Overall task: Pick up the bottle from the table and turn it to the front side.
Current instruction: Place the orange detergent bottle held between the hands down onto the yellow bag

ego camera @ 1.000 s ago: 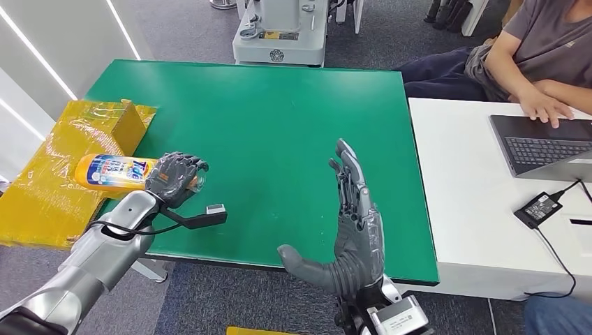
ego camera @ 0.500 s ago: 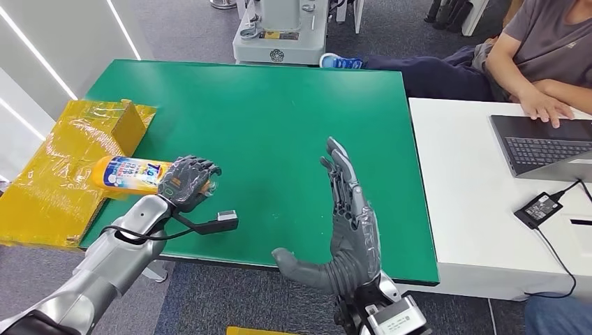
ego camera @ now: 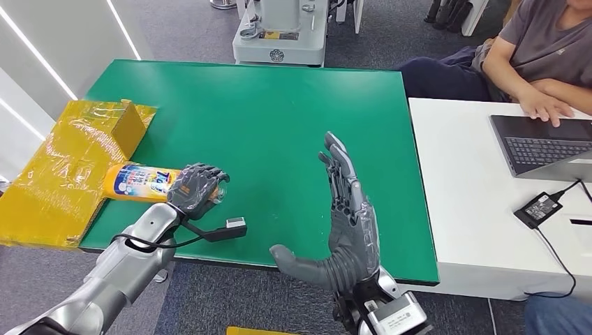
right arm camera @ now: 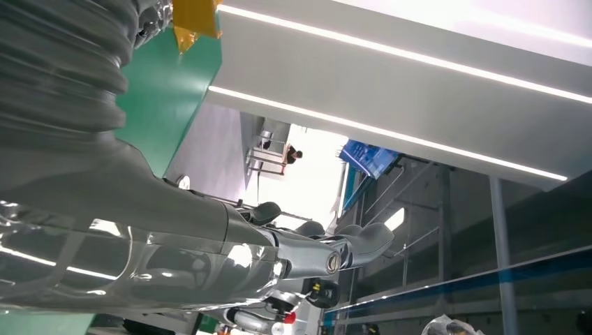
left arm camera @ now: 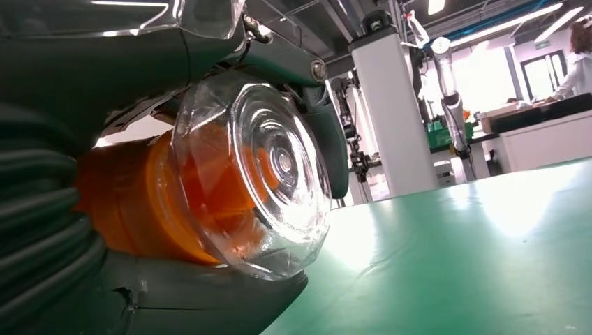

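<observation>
The left robot hand (ego camera: 195, 188) is wrapping its dark fingers around one end of the orange plastic bottle with a blue and white label (ego camera: 139, 182). The bottle is lying on its side, near the left edge of the green table (ego camera: 279, 118), and its other end is reaching the yellow wrapped box (ego camera: 66, 164) on the table's left side. In the left wrist view, the bottle's clear round end (left arm camera: 269, 164) is poking out between the thumb and fingers.

The right robot hand (ego camera: 349, 223) is holding nothing. It is standing up on its edge over the table's near side, fingers straight and thumb stretched out to the side.

A person in a grey shirt (ego camera: 544, 49) is sitting at a white table (ego camera: 461, 202) with a dark laptop (ego camera: 541, 146).
</observation>
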